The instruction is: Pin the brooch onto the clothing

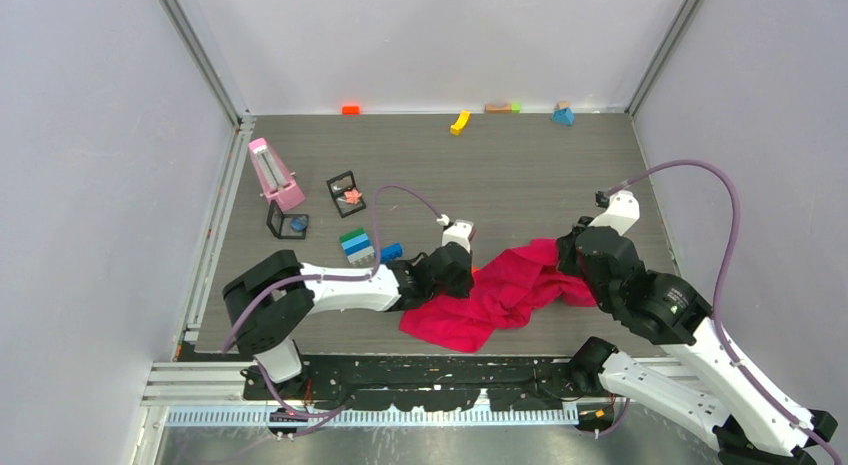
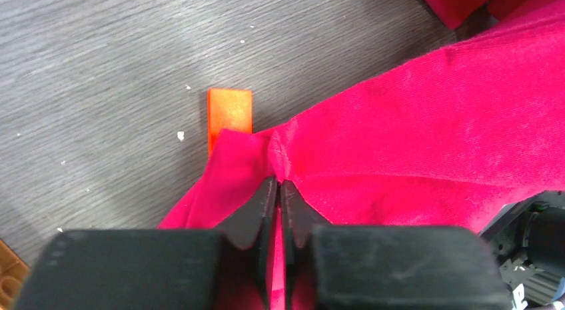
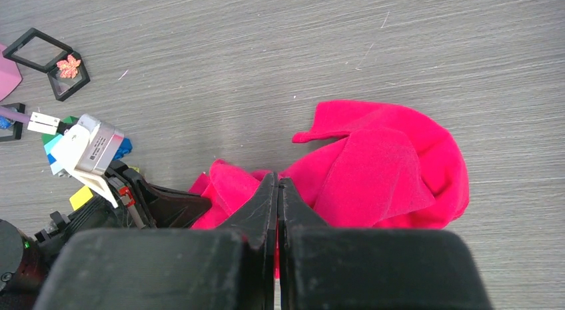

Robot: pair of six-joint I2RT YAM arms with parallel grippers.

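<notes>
I have both hands clenched on the crumpled shirt (image 1: 500,290) near the counter's (image 1: 530,170) front edge, left hand (image 2: 280,185) pinching its left hem, right hand (image 3: 277,183) its right end, while the brooch (image 1: 352,196) lies apart, far-left, nearer my left arm.

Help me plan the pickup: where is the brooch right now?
In the top view the brooch sits left of centre on a small black case, just right of the pink wedge and beyond the stacked blocks, apart from the clothing.
</notes>
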